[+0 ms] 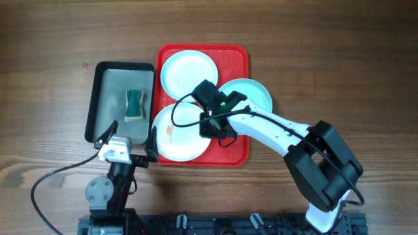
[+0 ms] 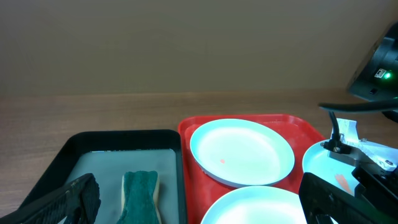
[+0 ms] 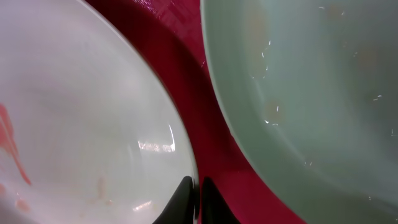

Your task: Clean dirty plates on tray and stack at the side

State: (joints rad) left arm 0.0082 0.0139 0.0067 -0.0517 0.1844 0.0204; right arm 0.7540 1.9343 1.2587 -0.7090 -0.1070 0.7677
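The task looks barely begun: all three plates are on the red tray (image 1: 238, 151) in the middle of the bench (image 1: 339, 52), and none is stacked at the side. The far plate (image 1: 189, 72) carries a small red speck. The near plate (image 1: 175, 138) has red smears on its left half. The right plate (image 1: 258, 95) overhangs the tray's right rim and shows an orange mark in the left wrist view. The sponge (image 1: 134, 104) lies unheld in the dark grey tray (image 1: 104, 85) to the left, so wiping seems not to have started. The right hand (image 3: 195, 188) is low over the tray between the near and right plates. Its fingers are drawn almost together with the near plate's rim running in between, which I read as a pinch on that rim. The left hand (image 1: 132, 134) is spread wide and empty at the near end of the grey tray. No brand, label or writing can be read anywhere.
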